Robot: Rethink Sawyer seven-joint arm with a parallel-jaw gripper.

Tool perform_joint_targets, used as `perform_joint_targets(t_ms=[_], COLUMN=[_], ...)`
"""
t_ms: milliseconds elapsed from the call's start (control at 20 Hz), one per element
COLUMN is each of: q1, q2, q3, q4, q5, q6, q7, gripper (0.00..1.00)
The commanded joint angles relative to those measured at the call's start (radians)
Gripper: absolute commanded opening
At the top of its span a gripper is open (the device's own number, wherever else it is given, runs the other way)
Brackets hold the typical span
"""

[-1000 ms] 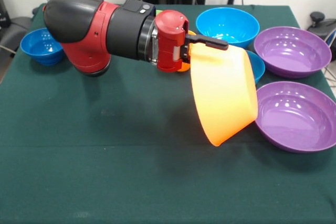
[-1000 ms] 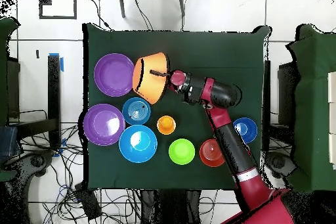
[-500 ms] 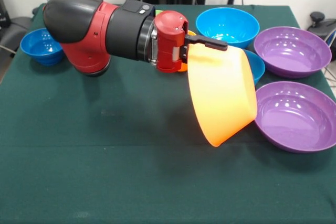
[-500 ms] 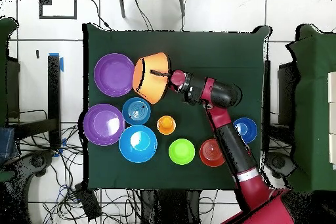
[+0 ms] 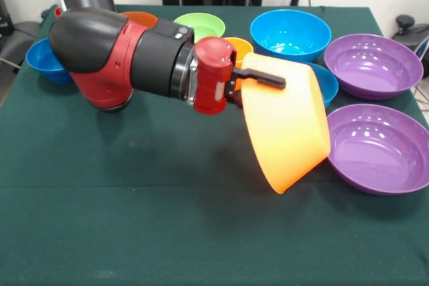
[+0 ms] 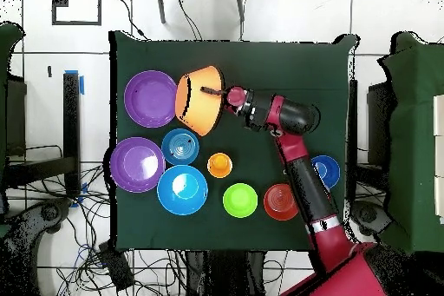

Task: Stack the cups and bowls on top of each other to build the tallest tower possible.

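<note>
Now gripper open at rim of yellow bowl, bowl tipped on side, beside near purple bowl. Arm has swung slightly since second ago, bowl lower. Gripper moving along bowl; nothing stacked yet.

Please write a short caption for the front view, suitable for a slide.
Open Sawyer gripper at the large yellow-orange bowl tilted on its side beside two purple bowls.

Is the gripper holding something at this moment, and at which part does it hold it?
No. The gripper is open at the rim of the big yellow-orange bowl, with one finger lying over the outer wall. The bowl rests tilted on its side.
</note>
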Motion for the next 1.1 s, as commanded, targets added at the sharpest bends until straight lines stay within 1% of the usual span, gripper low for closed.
perform_joint_targets(t_ms=[50, 150, 200, 300, 350, 400, 450, 500, 650, 750, 800, 900, 1000, 1100], q1=[0.106, 0.125, 0.127, 0.097, 0.073, 0.055, 0.035, 0.017, -0.029, -0.058, -0.071, -0.084, -0.082, -0.077], q2=[-0.045, -0.050, -0.049, -0.049, -0.052, -0.060, -0.066, -0.076, -0.123, -0.138, -0.139, -0.148, -0.156, -0.170], q3=[-0.073, -0.073, -0.071, -0.075, -0.080, -0.095, -0.106, -0.115, -0.158, -0.174, -0.178, -0.179, -0.186, -0.187], q4=[-0.359, -0.420, -0.436, -0.390, -0.345, -0.298, -0.248, -0.201, -0.051, 0.045, 0.087, 0.148, 0.175, 0.191], q5=[-0.076, -0.070, -0.065, -0.064, -0.080, -0.083, -0.093, -0.106, -0.110, -0.112, -0.116, -0.131, -0.140, -0.150], q6=[0.172, 0.224, 0.233, 0.186, 0.139, 0.101, 0.064, 0.040, 0.016, -0.036, -0.072, -0.148, -0.204, -0.243], q7=[-0.509, -0.547, -0.558, -0.523, -0.513, -0.456, -0.423, -0.408, -0.262, -0.174, -0.145, -0.111, -0.098, -0.111], gripper=[1.00, 1.00, 1.00, 1.00, 1.00, 1.00, 1.00, 1.00, 1.00, 1.00, 1.00, 1.00, 1.00, 1.00])
